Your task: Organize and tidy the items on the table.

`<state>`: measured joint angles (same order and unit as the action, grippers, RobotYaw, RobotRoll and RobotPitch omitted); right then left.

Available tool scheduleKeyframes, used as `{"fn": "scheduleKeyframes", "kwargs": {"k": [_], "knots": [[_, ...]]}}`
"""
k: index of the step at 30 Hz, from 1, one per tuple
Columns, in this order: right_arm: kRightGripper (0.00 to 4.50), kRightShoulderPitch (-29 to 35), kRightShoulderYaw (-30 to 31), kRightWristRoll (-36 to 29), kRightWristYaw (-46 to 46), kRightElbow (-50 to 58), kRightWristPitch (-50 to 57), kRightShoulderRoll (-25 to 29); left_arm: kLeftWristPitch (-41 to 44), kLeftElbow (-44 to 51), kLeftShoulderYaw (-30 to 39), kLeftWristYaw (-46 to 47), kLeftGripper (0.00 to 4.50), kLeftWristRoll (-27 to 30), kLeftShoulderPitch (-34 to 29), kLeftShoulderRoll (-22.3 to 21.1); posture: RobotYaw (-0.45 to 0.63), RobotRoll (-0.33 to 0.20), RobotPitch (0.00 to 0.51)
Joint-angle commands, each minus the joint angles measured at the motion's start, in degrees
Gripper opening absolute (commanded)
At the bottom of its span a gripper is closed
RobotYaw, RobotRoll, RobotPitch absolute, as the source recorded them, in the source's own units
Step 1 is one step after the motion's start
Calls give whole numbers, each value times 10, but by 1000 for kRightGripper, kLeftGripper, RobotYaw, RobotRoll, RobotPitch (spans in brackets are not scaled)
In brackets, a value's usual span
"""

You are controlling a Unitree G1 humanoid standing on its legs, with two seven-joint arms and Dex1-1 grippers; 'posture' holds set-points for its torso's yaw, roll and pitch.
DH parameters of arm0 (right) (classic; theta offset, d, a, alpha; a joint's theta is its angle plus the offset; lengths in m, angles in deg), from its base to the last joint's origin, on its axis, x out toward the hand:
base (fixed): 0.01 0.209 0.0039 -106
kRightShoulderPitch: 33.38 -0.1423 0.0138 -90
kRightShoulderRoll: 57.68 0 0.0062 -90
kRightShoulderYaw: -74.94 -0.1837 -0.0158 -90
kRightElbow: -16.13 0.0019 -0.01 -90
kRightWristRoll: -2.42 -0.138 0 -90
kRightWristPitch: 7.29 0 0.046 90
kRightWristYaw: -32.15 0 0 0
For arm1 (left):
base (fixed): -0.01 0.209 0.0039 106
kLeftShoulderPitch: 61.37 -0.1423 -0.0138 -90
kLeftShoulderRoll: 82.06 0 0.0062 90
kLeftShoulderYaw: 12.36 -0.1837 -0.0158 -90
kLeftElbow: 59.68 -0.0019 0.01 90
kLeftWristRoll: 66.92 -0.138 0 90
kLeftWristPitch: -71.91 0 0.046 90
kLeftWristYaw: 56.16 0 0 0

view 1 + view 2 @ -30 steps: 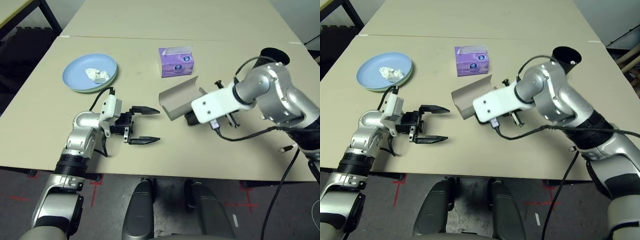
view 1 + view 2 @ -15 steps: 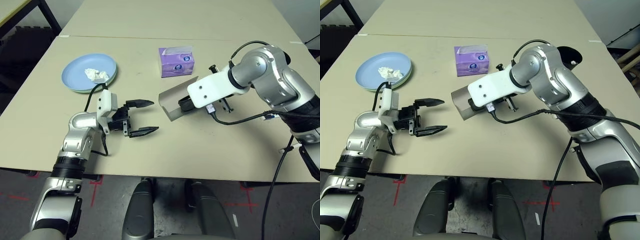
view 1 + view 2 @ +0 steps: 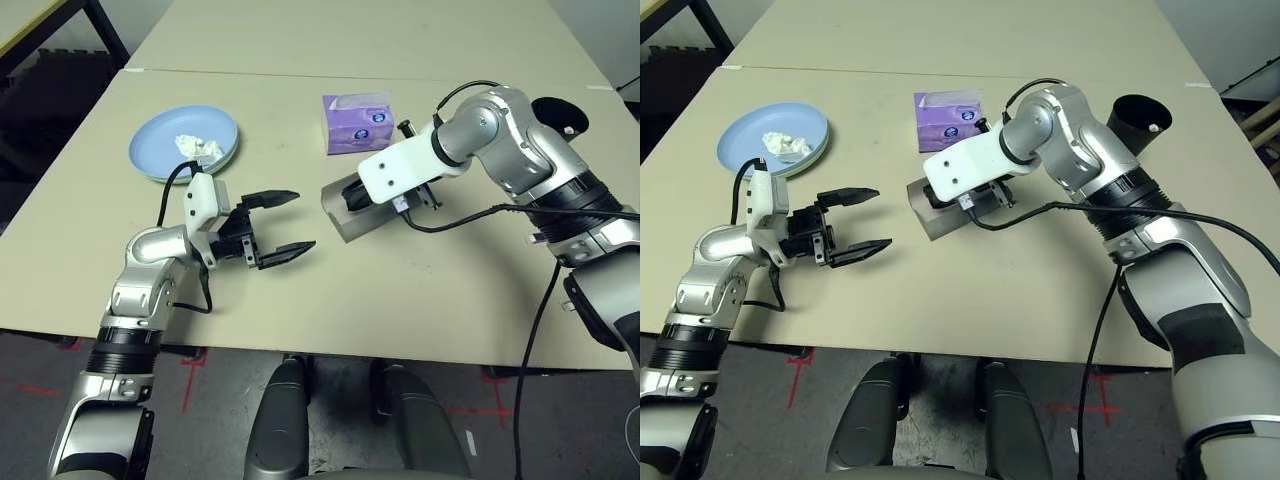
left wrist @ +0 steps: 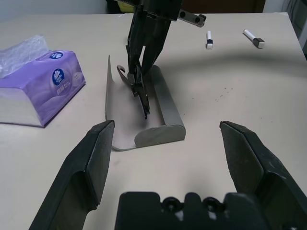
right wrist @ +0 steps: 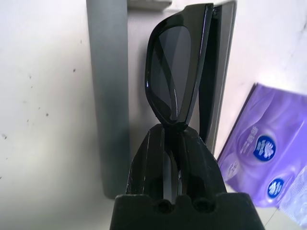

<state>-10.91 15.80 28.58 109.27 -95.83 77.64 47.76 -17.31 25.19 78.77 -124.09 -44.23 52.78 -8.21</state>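
Desk (image 3: 430, 290) carried everything. Right gripper (image 5: 169, 132) was clamped on the black sunglasses (image 5: 175, 72), holding them over the open grey glasses case (image 4: 144, 112), which lay mid-desk, nearer the front edge than the purple tissue box (image 3: 356, 122) behind it. Left gripper (image 3: 282, 222) hovered toward the front-left, jaws spread wide, nothing in them, pointing at the case. Light blue plate (image 3: 160, 150) sat stacked on a pale green one toward the left edge, crumpled white tissue (image 3: 199, 147) on it. Black cup (image 3: 1137, 119) stood near the right edge. Two small white sticks (image 4: 209, 39) lay to the right of the case.
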Motion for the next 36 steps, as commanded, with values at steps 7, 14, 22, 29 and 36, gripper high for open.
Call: {"fn": "scheduleKeyframes", "kwargs": {"k": [7,14,22,29,36], "knots": [[296,6,5,1,19,16,5,-2,6,25,-5,3,4500,2,-14,-3,312,0,219],[296,28,6,1,38,40,9,11,6,31,-2,6,4500,2,-20,-6,316,0,219],[296,37,7,0,50,38,8,16,1,29,-2,0,4500,5,-15,-5,318,0,219],[296,35,9,9,43,21,6,14,0,21,-6,-3,4500,4,-6,-4,310,0,218],[1290,29,10,22,28,-1,-2,7,-3,11,-7,-9,4500,2,1,-4,307,0,217]]}}
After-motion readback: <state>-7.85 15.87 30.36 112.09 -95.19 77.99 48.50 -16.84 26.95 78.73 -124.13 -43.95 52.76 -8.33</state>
